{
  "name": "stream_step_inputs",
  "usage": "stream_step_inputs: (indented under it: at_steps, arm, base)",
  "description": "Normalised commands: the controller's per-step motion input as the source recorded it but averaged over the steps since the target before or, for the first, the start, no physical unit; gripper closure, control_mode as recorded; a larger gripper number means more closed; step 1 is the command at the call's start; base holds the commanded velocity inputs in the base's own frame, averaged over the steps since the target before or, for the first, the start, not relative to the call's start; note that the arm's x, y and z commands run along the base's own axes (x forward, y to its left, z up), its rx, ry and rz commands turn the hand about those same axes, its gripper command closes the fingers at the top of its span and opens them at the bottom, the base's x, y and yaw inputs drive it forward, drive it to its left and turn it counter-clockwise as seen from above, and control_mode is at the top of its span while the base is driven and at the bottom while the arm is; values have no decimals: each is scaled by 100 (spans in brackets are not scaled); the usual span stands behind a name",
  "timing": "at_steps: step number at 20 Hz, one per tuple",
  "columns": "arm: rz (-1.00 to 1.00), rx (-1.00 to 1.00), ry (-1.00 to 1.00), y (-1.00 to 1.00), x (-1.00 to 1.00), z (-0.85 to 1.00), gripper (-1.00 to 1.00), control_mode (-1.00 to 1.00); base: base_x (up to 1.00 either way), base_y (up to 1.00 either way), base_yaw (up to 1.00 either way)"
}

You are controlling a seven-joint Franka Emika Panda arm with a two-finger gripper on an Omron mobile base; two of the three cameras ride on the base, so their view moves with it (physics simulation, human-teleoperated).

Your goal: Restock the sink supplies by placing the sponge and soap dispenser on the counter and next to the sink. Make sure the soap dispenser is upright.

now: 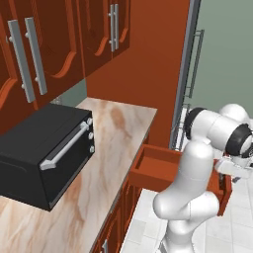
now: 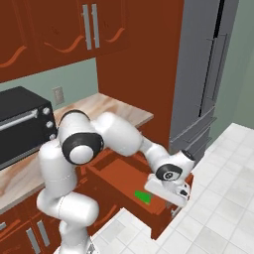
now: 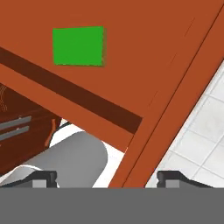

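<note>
The gripper (image 3: 107,177) hangs above the near corner of an open drawer (image 2: 119,181), its two dark fingertips (image 3: 43,177) spread wide apart with nothing between them. In the hand view the drawer's front wall runs up between the tips, with white floor tiles (image 3: 201,122) to one side. The sponge (image 2: 143,197), a flat bright green block, lies loose on the drawer's reddish-brown floor, apart from the fingers and touching neither. The drawer juts out from under the marbled counter (image 1: 106,148), where a black toaster oven (image 1: 44,153) sits to the left.
</note>
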Motion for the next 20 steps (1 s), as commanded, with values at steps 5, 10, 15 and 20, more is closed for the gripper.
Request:
stream_step_inputs:
  at_steps: [5, 10, 15, 20]
  arm:
    - [-1, -11, -20, 73, 5, 38, -100, -100]
    - [-12, -7, -3, 61, 5, 1, -100, -100]
    - [-39, 0, 6, 45, 32, 0, -100, -100]
    - [-41, 4, 15, 0, 45, -10, -100, -100]
  base:
    - [0, 0, 0]
    - [0, 0, 0]
    - [0, 0, 0]
    - [0, 0, 0]
